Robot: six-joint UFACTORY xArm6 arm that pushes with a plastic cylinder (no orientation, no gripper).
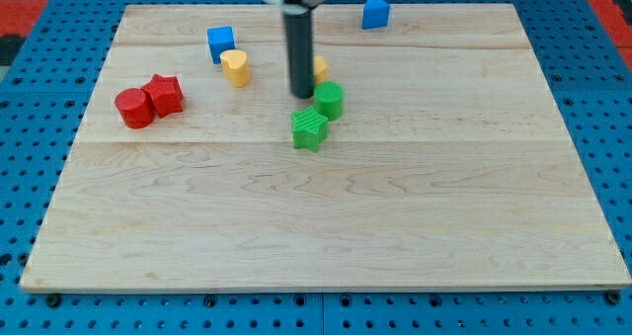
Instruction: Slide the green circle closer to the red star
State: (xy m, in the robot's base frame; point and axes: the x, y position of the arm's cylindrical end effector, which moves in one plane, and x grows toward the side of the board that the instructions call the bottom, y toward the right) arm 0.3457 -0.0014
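The green circle (329,99) stands near the board's upper middle, touching the green star (309,128) just below and left of it. The red star (165,94) sits at the view's left, touching a red circle (134,109) on its left. My tip (300,95) is the lower end of the dark rod, just left of the green circle and above the green star, close to both. A yellow block (319,69) is partly hidden behind the rod.
A yellow heart (235,67) and a blue cube (220,43) sit between the rod and the red blocks, toward the view's top. Another blue block (375,12) is at the top edge of the wooden board (326,226).
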